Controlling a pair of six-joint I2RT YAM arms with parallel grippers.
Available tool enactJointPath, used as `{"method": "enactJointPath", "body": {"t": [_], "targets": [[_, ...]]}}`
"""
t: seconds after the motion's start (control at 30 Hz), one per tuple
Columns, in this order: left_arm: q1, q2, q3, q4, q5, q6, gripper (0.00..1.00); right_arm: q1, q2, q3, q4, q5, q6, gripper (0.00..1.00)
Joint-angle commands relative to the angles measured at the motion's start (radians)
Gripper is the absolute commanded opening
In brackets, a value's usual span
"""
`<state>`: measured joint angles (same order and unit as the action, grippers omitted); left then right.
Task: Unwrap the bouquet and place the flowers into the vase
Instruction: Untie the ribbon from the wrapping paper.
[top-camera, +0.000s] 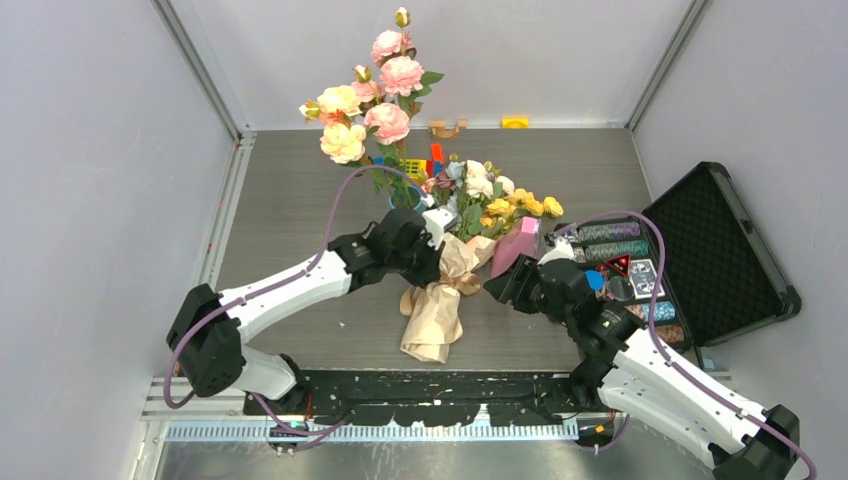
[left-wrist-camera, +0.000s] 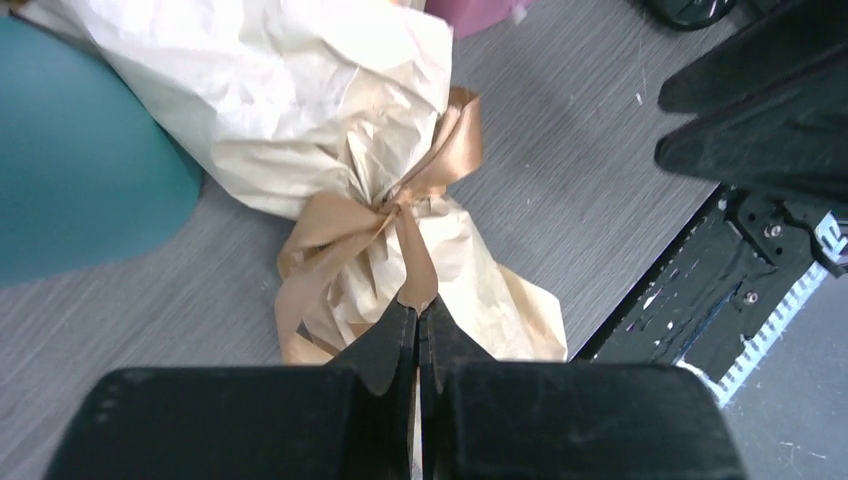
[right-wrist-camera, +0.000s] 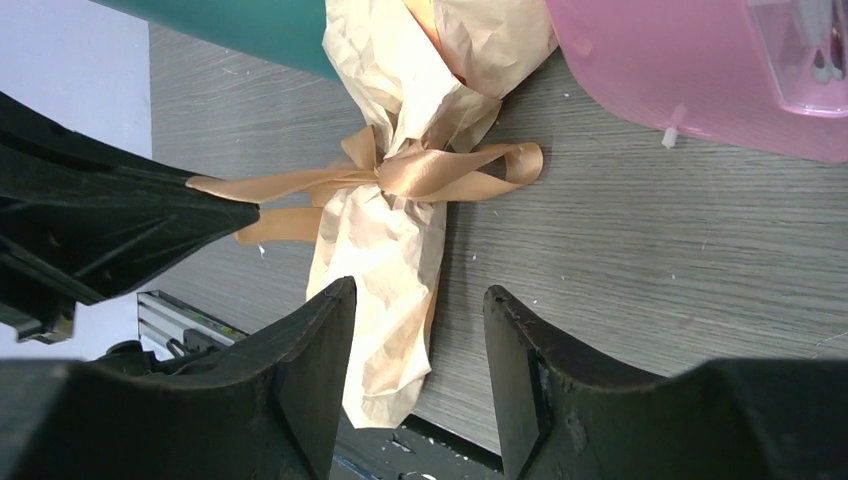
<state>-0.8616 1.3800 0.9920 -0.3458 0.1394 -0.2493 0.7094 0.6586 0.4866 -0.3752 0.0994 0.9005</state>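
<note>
1. Bouquet (top-camera: 440, 300) lies flat mid-worktop (top-camera: 290, 200), blooms toward the far wall. Its paper end is close to the near edge.
2. Left jaws are closed tight on one tail of the ribbon (left-wrist-camera: 400, 205). The bow is tied.
3. Right jaws stand apart and hold nothing, just right of the bouquet's lower half.
4. Vase (left-wrist-camera: 80, 170) stands just beside the bouquet's upper part, on its left. Contact cannot be told.
5. Pink box (top-camera: 515, 245) crowds the bouquet's right side, and an open black case (top-camera: 720, 250) fills the right edge.
6. The widest free room is the bare worktop left of the left arm.
</note>
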Motion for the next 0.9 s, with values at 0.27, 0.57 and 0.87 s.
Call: {"method": "enactJointPath", "body": {"t": [0.27, 0.57, 0.87], "targets": [[0.006, 0.189, 0.325, -0.439, 0.034, 0.139, 0.00, -0.002, 0.005, -0.078, 0.238, 0.006, 0.030, 0.55], [0.006, 0.167, 0.266, -0.386, 0.002, 0.218, 0.00, -0.001, 0.098, -0.187, 0.426, 0.050, 0.001, 0.52], [0.006, 0.150, 0.256, -0.386, -0.068, 0.226, 0.00, 0.001, 0.228, -0.226, 0.520, 0.056, -0.013, 0.51]]}}
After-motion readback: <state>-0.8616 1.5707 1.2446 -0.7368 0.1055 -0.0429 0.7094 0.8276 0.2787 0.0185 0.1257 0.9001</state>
